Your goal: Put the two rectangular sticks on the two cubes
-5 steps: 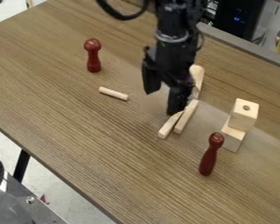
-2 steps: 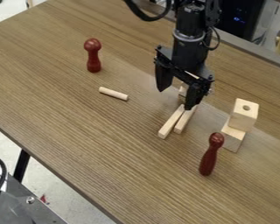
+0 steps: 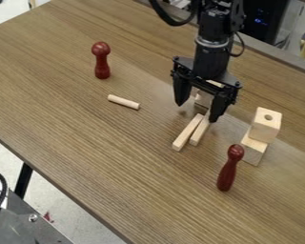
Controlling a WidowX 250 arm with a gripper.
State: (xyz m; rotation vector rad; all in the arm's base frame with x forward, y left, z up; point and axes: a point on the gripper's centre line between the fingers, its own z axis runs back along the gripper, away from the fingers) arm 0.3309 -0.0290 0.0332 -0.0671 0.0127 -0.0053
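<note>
My gripper [image 3: 198,113] hangs over the table's upper middle, its two fingers spread apart with nothing seen between them. Just below its fingertips, two rectangular sticks lie close together on the table: a left stick [image 3: 188,133] and a right stick [image 3: 199,132], whose far end is near the right finger. At the right, one pale wooden cube [image 3: 266,125] with a hole in its top rests on a second cube [image 3: 254,150]. Another wooden piece [image 3: 203,98] is partly hidden behind the gripper.
A dark red pin [image 3: 226,172] is beside the cubes at the lower right, and another red pin [image 3: 101,61] stands at the upper left. A short round dowel [image 3: 124,102] lies left of the gripper on the wooden table [image 3: 104,157].
The gripper has moved right and slightly down from over the sticks, and more of the sticks shows. The sticks, cubes and pins have stayed where they were.
</note>
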